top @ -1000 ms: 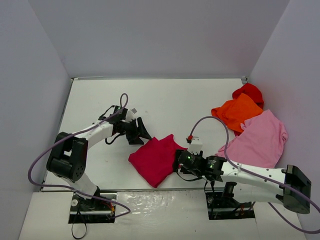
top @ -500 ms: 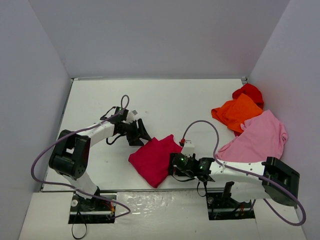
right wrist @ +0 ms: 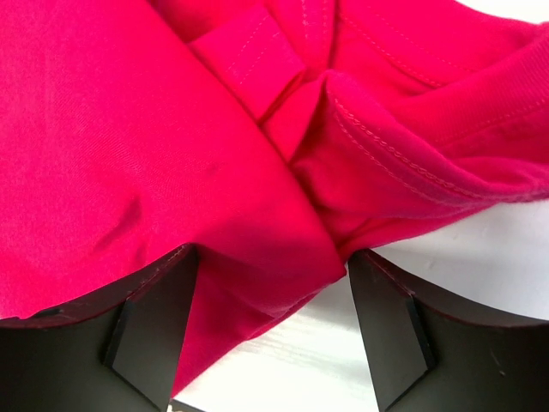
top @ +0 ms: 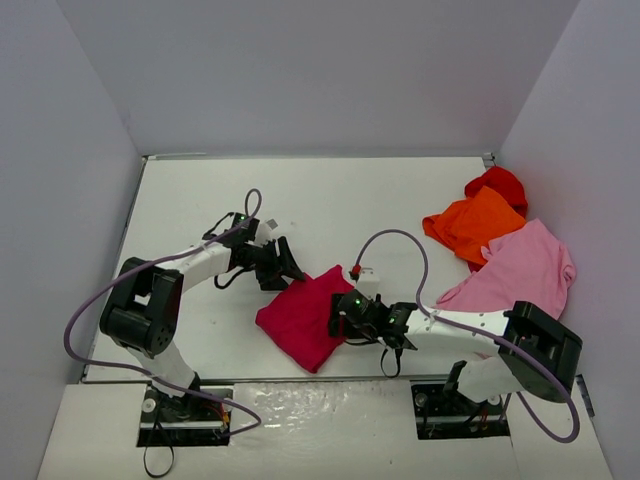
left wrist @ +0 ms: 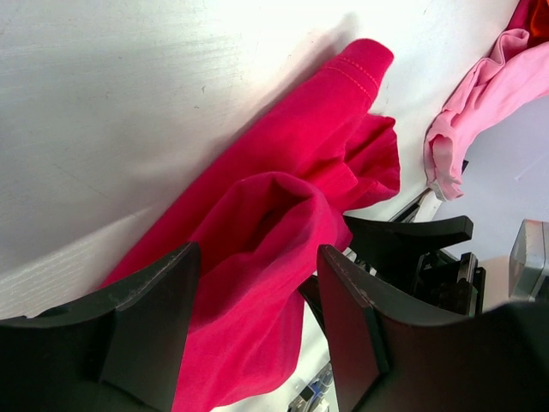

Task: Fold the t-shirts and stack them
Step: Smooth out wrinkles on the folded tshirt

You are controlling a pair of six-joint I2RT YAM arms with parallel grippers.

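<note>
The crimson-magenta t-shirt [top: 300,320] lies folded and rumpled near the table's front, between my two grippers. My left gripper [top: 292,270] sits at its upper left edge, jaws open; in the left wrist view the shirt [left wrist: 283,189] bulges up between the wide-apart fingers [left wrist: 146,326]. My right gripper [top: 338,318] presses into its right edge, also open. There the cloth [right wrist: 171,129] fills the gap and rests against the left finger [right wrist: 146,335], with bare table beside the other. The light pink t-shirt [top: 520,275], the orange one [top: 470,225] and the red one [top: 497,185] lie heaped at the right.
The white table [top: 350,200] is boxed in by grey walls on three sides. The heap of three shirts lies against the right wall. In the left wrist view the right gripper's black fingers [left wrist: 412,240] show just beyond the crimson shirt, with the pink shirt [left wrist: 480,94] behind.
My right arm has slid left into the crimson shirt's right edge, bunching the cloth and nudging it leftward. Its jaws narrowed slightly. The left gripper has barely moved.
</note>
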